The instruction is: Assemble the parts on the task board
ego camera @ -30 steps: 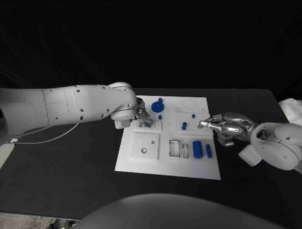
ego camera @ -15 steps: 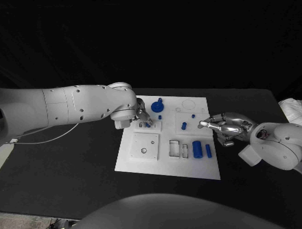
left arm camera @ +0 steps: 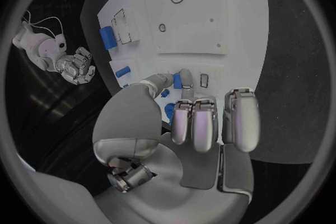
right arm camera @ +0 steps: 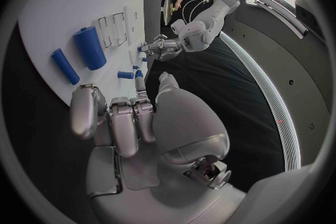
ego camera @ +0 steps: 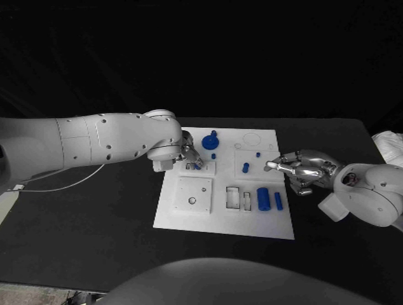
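Observation:
The white task board (ego camera: 222,219) lies mid-table. My left hand (ego camera: 189,156) hovers over its far left corner and pinches a small blue part (left arm camera: 177,82) between thumb and a finger, the other fingers (left arm camera: 207,123) curled. My right hand (ego camera: 299,169) sits at the board's right edge with fingers (right arm camera: 117,121) curled in and nothing seen in them. On the board are a round blue knob (ego camera: 210,141), a blue peg (ego camera: 245,168), a thick blue cylinder (ego camera: 264,197) and a thin blue bar (ego camera: 278,201).
A square inset with a hole (ego camera: 193,194) and narrow rectangular slots (ego camera: 238,197) mark the board's near half. A white cloth (ego camera: 398,150) lies at the table's right edge. A thin cable (ego camera: 62,183) runs along the left side.

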